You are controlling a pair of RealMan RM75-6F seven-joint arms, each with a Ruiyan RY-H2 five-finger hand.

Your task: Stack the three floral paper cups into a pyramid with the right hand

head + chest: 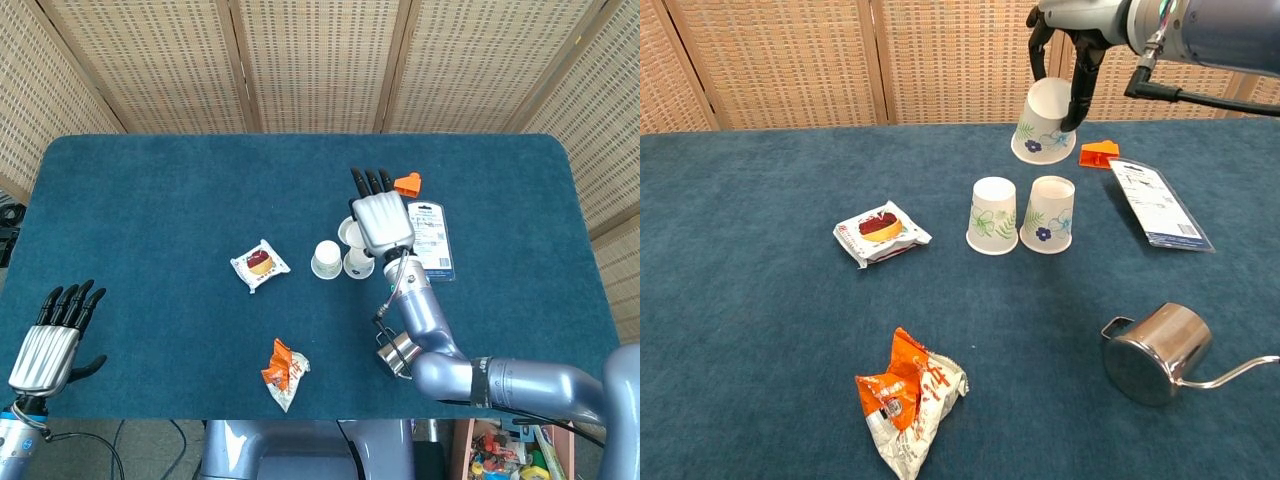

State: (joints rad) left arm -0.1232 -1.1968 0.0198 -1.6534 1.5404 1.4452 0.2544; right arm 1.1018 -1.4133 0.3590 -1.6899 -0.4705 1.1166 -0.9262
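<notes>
Right hand [1065, 45] hung above the table [150, 210], fingers clamped on the third floral cup [1043, 122], which was mouth-down and tilted. Directly below and slightly toward the robot's left stood the two base cups [1021, 215], upside down, side by side and touching or nearly so. The seam between their flat tops was the target, so the held cup likely needed a short shift left, a levelling and a descent. In the head view the hand covered only part of the held cup. Beyond lay an orange clip [1099, 153] and a blister pack [1158, 205], and nearer the robot a steel kettle [1157, 352]. Far off, the left hand [48, 340] rested empty, fingers apart.
</notes>
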